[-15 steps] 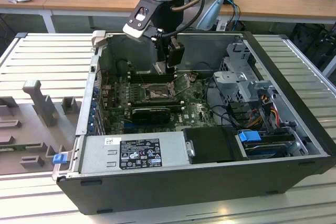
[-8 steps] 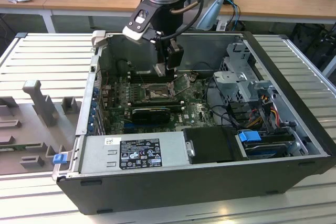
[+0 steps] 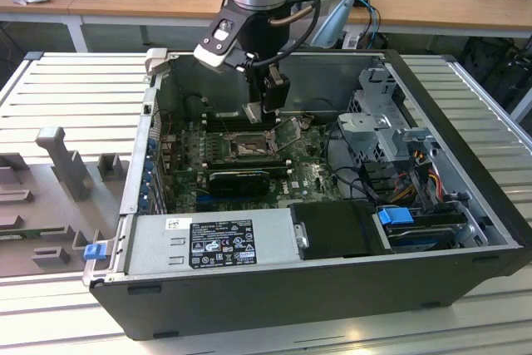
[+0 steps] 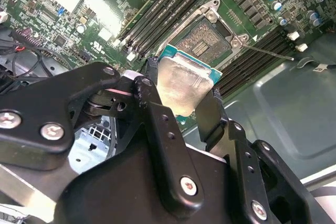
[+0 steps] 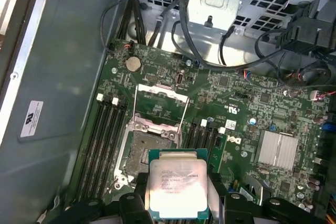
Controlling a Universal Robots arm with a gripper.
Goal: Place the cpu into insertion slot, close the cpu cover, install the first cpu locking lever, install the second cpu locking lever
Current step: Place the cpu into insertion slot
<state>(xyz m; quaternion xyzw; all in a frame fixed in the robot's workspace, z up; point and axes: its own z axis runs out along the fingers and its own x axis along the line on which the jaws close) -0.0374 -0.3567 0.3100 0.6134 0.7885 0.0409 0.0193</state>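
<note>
Both wrist views show the gripper [image 4: 182,97] clamping the cpu [image 4: 178,80]; the first shows the cpu cover [image 5: 163,91] open.

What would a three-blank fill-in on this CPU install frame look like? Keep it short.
1. The gripper is shut on the ____.
2. The slot is ____: nothing sits in it.
3. The cover is ____, not closed.

Missing words: cpu; empty; open.

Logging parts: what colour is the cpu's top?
The cpu top is pale silver, green-edged, best in the first wrist view.
</note>
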